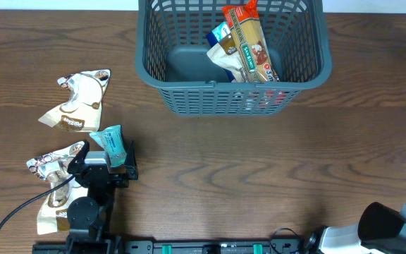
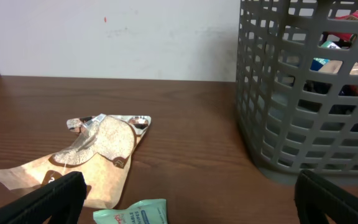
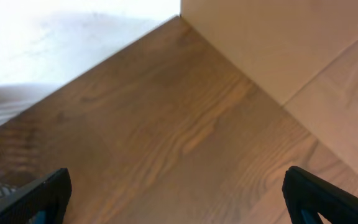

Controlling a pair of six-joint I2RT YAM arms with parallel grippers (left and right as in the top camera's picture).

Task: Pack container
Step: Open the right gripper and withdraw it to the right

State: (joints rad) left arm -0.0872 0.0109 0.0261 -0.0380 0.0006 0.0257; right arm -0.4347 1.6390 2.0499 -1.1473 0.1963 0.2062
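Three packets sit inside the container [image 1: 210, 95], which stands at the far edge of the counter [image 1: 259, 176], about midway across. An orange-red pasta packet [image 1: 249, 39] leans upright against the container's far wall. A beige pouch [image 1: 225, 58] rests against it and a blue-and-white packet [image 1: 220, 32] lies behind. The left half of the container's floor is bare.

Three more packets lie on the counter to the near left of the container, well apart from it. A brown-and-white pouch [image 1: 78, 101] is closest to the container, and a small teal packet [image 1: 113, 143] lies farther out. A second brown-and-white pouch [image 1: 48, 194] is farthest, partly under the left arm [image 1: 83, 212].

The left claw [image 1: 106, 154] is released, jaws spread wide and grasping nothing, with the teal packet lying flat well below them. The right claw [image 3: 182, 202] is likewise released and empty, over bare counter well to the right of the container.

Assessment: packing appears about half done, and the teal packet looks like the next pick.

Risks noted:
- The teal packet is thin and flat, so jaws closing too high could slide over it or push it away.
- The brown-and-white pouches lie near the claw and could be snagged.
- The container wall is tall, and a low carry could strike the rim.
- A drop on the right side could topple the leaning pasta packet.
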